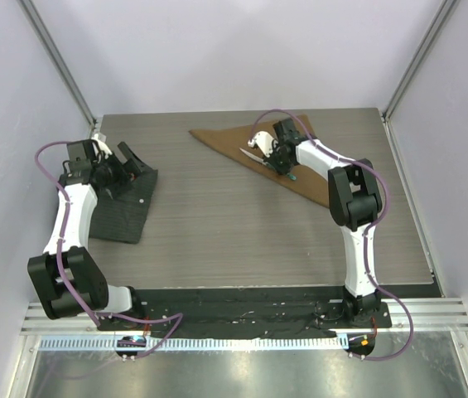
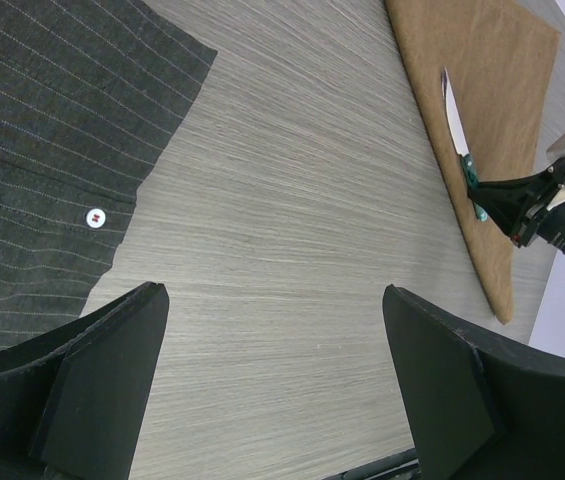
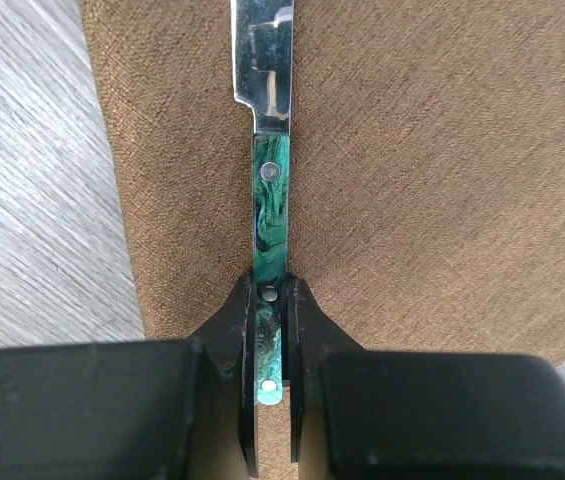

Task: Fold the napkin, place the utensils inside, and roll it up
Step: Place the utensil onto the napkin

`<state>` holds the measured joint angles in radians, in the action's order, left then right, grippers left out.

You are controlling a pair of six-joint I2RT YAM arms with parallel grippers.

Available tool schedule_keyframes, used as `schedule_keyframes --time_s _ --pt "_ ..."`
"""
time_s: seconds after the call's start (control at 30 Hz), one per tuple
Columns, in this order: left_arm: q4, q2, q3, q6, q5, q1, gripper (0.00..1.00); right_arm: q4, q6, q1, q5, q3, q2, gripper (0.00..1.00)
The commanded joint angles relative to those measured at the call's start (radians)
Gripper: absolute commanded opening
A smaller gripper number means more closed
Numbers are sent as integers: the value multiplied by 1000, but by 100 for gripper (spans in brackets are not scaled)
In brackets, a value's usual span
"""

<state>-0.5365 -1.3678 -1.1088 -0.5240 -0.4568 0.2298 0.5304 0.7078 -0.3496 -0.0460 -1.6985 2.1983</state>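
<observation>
On the left of the grey wood-grain table (image 1: pixel 242 240), the left hand (image 2: pixel 272 295) hangs with its fingers spread wide and empty, above the far end of the dark grey striped fabric mat (image 1: pixel 122 211). Farther back and to the right, the tan-brown cloth napkin (image 1: pixel 225 137) lies folded into a triangle, well apart from the mat. The right hand (image 3: pixel 270 290) is pinched narrowly on the teal-green handle end of the slim silver-bladed knife (image 3: pixel 272 190), which sits over the napkin just inside its edge.
</observation>
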Motion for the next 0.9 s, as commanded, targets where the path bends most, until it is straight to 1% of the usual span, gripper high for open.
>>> schedule_keyframes --time_s 0.0,0.17,0.23,0.27,0.33,0.4,0.43,0.53,0.67,0.8,0.87 --pt "30 4 4 -10 -25 8 94 -29 22 3 23 -33 6 1" --pt "30 4 6 -11 -29 9 94 -30 15 4 41 -43 14 5" --pt "35 6 7 -13 -33 8 94 -30 10 3 41 -44 14 10" --pt "35 6 7 -14 -33 8 94 -30 6 3 73 -46 14 12" --pt "35 4 9 -16 -37 8 94 -29 -4 3 83 -52 15 21" --pt "38 6 10 -19 -39 9 94 -29 -10 3 89 -58 17 23" --pt "38 6 10 -18 -40 9 94 -27 -13 3 92 -61 17 28" --pt "41 4 12 -19 -39 8 94 -30 -25 3 94 -72 15 33" --pt "46 7 17 -21 -40 9 94 -30 -39 3 80 -98 0 38" --pt "84 1 24 -31 -30 6 92 -40 -79 4 58 -128 -47 38" --pt "101 -17 20 -53 0 6 91 -69 -109 3 12 -122 -81 38"
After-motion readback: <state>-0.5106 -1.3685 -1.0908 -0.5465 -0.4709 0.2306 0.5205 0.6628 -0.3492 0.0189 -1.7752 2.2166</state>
